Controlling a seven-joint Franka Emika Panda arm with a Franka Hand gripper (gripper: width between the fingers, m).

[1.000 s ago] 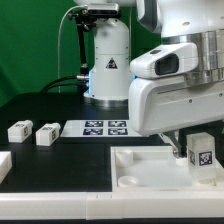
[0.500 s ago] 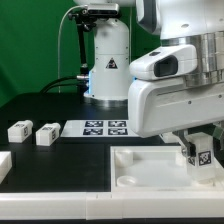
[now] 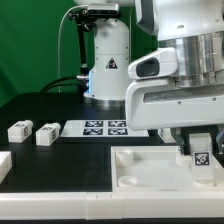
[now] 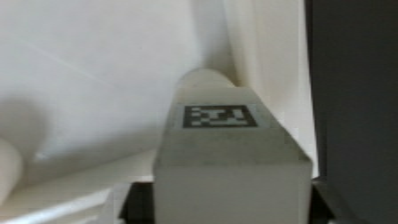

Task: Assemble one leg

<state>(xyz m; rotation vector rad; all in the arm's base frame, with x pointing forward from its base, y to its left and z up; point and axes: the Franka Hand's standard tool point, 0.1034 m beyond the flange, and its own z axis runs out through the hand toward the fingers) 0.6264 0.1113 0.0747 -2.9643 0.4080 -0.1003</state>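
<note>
My gripper (image 3: 199, 150) is shut on a leg (image 3: 200, 153), a small white block with a black-and-white marker on its face. I hold it upright over the right part of the large white panel (image 3: 140, 160), which has round corner sockets (image 3: 127, 181). In the wrist view the leg (image 4: 222, 150) fills the middle between my dark fingers (image 4: 143, 203), its tip over the white panel (image 4: 89, 80). Two more legs (image 3: 19, 130) (image 3: 47, 134) lie on the black table at the exterior view's left.
The marker board (image 3: 105, 127) lies flat behind the panel. Another white part (image 3: 4, 165) sits at the left edge. The robot base (image 3: 108, 60) stands at the back. The black table (image 3: 60, 165) runs to a white front edge.
My gripper with the leg has turned; the leg's marker face now points more toward the camera, at the same height over the panel.
</note>
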